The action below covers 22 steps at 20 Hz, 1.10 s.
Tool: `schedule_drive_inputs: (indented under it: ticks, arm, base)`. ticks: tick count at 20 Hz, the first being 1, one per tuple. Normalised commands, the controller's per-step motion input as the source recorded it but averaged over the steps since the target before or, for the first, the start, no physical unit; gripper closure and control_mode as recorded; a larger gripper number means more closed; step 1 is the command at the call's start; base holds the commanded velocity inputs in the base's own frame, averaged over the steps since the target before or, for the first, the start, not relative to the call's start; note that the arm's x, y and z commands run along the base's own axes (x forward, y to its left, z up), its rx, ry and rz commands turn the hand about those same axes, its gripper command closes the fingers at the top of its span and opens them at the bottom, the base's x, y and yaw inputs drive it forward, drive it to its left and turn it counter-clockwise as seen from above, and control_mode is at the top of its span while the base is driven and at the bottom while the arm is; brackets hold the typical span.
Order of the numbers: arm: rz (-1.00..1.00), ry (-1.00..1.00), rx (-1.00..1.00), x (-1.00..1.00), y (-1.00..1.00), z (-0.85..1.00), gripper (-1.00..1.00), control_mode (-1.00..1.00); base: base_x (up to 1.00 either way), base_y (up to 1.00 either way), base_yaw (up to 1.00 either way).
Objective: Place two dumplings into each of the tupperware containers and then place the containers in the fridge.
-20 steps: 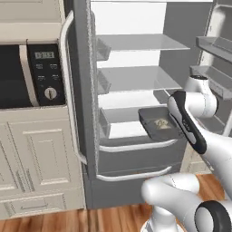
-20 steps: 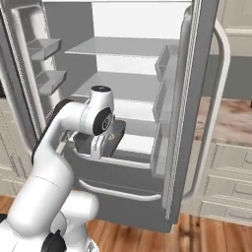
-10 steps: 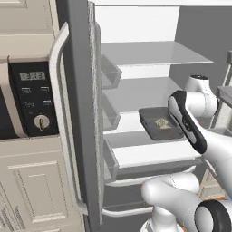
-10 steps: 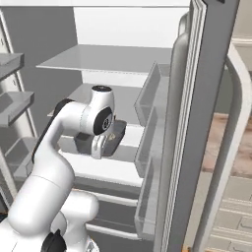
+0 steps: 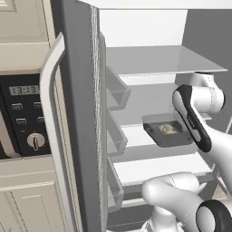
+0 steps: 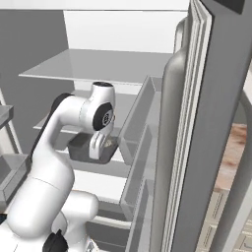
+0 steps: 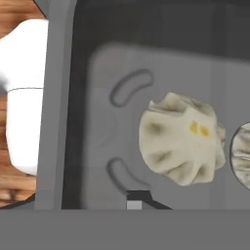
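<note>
Dark grey tupperware container [image 5: 166, 132] held in the air by the gripper at the front edge of a middle shelf [image 5: 136, 102] of the open fridge [image 5: 81, 113], with one pleated dumpling [image 7: 180, 137] lying whole on its floor and a second dumpling [image 7: 241, 152] cut off at the edge of the hand view. Gripper [image 6: 98, 147] low over the container's near end in the right base view, fingers still clamped on the rim

We can read some text: the oven's control panel [image 5: 25, 115] has a small digital display [image 5: 23, 90] whose figures look like 13:13.
</note>
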Motion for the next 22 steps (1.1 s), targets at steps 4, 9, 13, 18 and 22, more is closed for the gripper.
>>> schedule_drive_inputs:
  ticks: [4, 9, 13, 18, 22]
  arm:
    - [0.0, 0.0, 0.0, 0.0, 0.0, 0.0, 1.0, 1.0]
    - [0.0, 0.0, 0.0, 0.0, 0.0, 0.0, 1.0, 1.0]
    - [0.0, 0.0, 0.0, 0.0, 0.0, 0.0, 1.0, -1.0]
    - [0.0, -0.08, 0.0, -0.06, 0.0, 0.03, 1.0, -1.0]
    - [0.0, -0.17, 0.0, -0.34, -0.02, 0.2, 1.0, -1.0]
  base:
    - [0.46, -0.14, 0.0]
    - [0.12, 0.0, 0.0]
    - [0.0, 0.0, 0.0]
    - [0.0, 0.0, 0.0]
    - [0.0, 0.0, 0.0]
